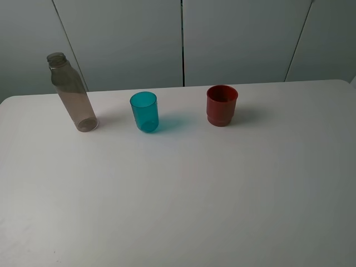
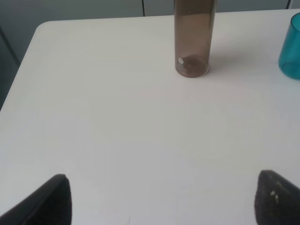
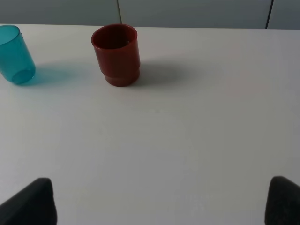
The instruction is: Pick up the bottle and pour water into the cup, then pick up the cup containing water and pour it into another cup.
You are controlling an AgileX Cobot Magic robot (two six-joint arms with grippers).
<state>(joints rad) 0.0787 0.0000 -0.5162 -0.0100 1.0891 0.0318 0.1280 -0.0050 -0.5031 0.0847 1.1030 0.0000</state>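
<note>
Grey-clear plastic bottle (image 1: 71, 93) stands upright on the white table (image 1: 183, 200), long axis vertical, no cap, nothing near it but the teal cup (image 1: 144, 111) to one side. From the left claw (image 2: 161, 199) it sits well ahead and a touch toward the cup side; its base is plainly visible in the left wrist view, w/ bare table between. Left claw's fingers are spread wide apart, holding nothing, only the two dark tips showing at the frame's lower corners.

Right claw (image 3: 161, 201): tips likewise far apart, empty. Ahead of it and off toward the left arm's side is the red cup (image 3: 115, 54), w/ the teal cup further over that way.

Neither arm shows in the overhead view, so both are well back from the row. Left arm is clearly the nearer one to the bottle; right is nearer the red cup.

Judgement: task not begun. Next move is prob. left claw straight fwd, fingers either side of the bottle's body, approach level since the axis is vertical. The bottle is tall and narrow, so a nudge could tip it.
</note>
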